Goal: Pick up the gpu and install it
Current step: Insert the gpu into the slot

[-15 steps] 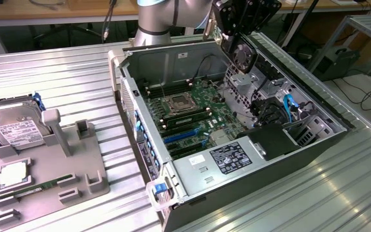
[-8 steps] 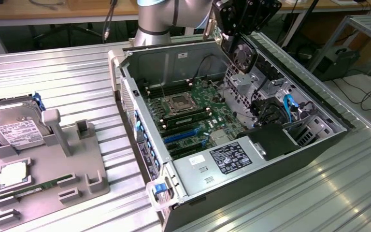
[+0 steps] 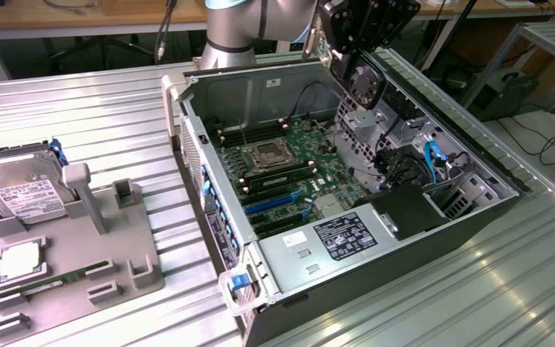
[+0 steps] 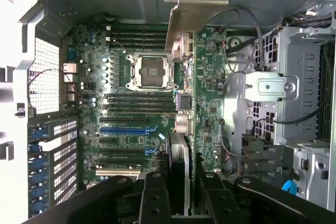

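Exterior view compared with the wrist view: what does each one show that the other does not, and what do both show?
Exterior view: a hard drive in a grey holder, on the ribbed metal table, at the exterior view's left of the computer case. Wrist view: the claw shut on the graphics card, seen edge-on, its silver bracket at the end far from the claw. Both: the open case, the motherboard with its processor socket, and the card held over them.

Count, surface (image 3: 84, 116): 1 open computer case (image 3: 258, 94) with 1 motherboard (image 3: 292, 173) and 1 processor socket (image 3: 263, 153). 1 gpu (image 3: 364, 78). 1 fixture tray (image 3: 128, 247) carrying 1 hard drive (image 3: 22, 189), 1 processor (image 3: 19, 262), 1 memory stick (image 3: 51, 283).
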Robot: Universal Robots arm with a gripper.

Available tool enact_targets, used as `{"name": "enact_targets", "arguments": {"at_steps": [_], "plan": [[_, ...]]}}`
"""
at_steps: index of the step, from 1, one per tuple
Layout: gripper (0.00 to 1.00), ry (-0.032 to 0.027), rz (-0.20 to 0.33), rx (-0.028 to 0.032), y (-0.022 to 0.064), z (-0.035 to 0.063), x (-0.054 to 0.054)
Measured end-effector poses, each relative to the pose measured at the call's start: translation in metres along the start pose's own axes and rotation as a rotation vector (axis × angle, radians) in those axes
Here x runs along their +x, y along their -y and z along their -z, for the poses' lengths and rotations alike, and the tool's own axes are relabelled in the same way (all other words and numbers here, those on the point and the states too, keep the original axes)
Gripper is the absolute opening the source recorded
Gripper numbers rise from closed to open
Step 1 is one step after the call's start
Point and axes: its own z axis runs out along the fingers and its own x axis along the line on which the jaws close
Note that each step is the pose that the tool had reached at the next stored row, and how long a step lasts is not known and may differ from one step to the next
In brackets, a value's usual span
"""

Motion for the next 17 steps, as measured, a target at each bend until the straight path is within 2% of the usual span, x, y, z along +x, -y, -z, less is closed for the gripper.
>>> {"name": "enact_targets", "arguments": {"at_steps": [7, 11, 17], "plan": [[0.27, -0.0051, 0.122, -0.0035, 0.0000, 0.0000, 0.0000], [0.27, -0.0092, 0.223, -0.0065, 0.0000, 0.0000, 0.0000], [0.27, -0.0125, 0.299, -0.0086, 0.0000, 0.0000, 0.0000]]}}
